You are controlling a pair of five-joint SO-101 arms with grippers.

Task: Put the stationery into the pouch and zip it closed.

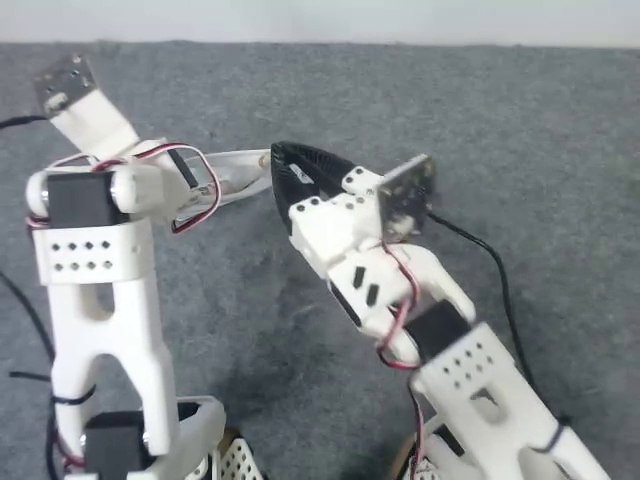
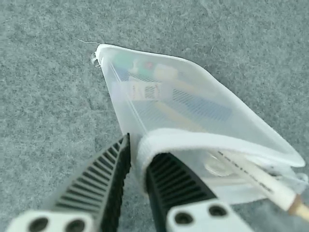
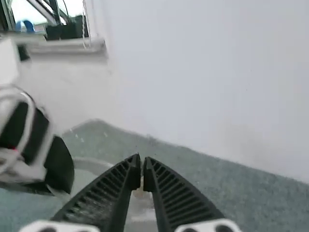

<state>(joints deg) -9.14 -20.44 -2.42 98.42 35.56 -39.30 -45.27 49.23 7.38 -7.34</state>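
Note:
A translucent white pouch (image 2: pixel 193 111) is held up above the grey carpet with coloured stationery showing through its wall. A pencil-like stick (image 2: pixel 270 186) pokes out of its near end. My left gripper (image 2: pixel 137 154) is shut on the pouch's thick white edge band. In the high view the pouch (image 1: pixel 240 170) shows as a pale strip between the two arms. My right gripper (image 1: pixel 292 172) sits at that strip's right end, and its ribbed black fingers (image 3: pixel 159 186) are pressed together. I cannot tell whether anything is caught between them.
Grey carpet (image 1: pixel 520 130) covers the table out to a white wall (image 3: pixel 217 72) at the back. The left arm's white body (image 1: pixel 95 260) stands at the left. A black cable (image 1: pixel 500 270) trails beside the right arm.

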